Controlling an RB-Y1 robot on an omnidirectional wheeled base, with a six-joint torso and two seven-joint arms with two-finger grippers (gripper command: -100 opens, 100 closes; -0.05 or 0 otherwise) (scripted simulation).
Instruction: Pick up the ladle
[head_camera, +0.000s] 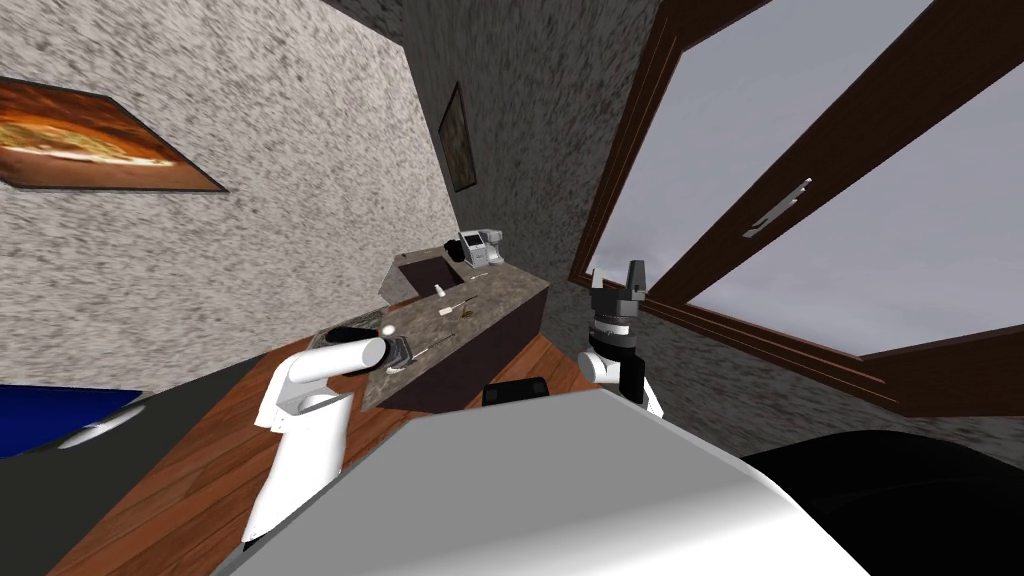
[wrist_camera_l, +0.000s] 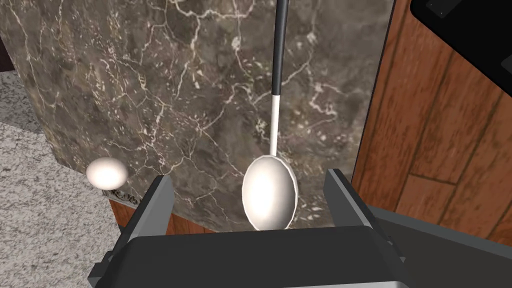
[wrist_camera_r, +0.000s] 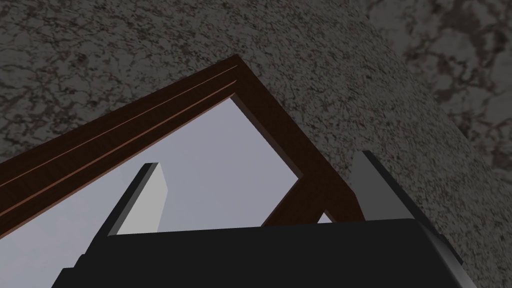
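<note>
The dark brown, white-veined marble counter top (wrist_camera_l: 150, 100) carries a ladle with a white oval bowl and a black handle end (wrist_camera_l: 270, 192), lying flat near the counter's edge (bowl toward the hand). The left gripper (wrist_camera_l: 248, 178) hovers over that bowl, fingers spread wide to either side. The right gripper (wrist_camera_r: 260, 161), raised by the window, is equally wide. A small white oval object (wrist_camera_l: 106, 173) sits at the counter's corner.

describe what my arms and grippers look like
Left arm: smooth white rounded shells, ending in a dark wrist. Right arm: a white joint, then a black and grey ringed wrist. Left gripper and right gripper: each a dark boxy body with two thin, flat, grey blade-like jaws. No cables or markings are visible.
</note>
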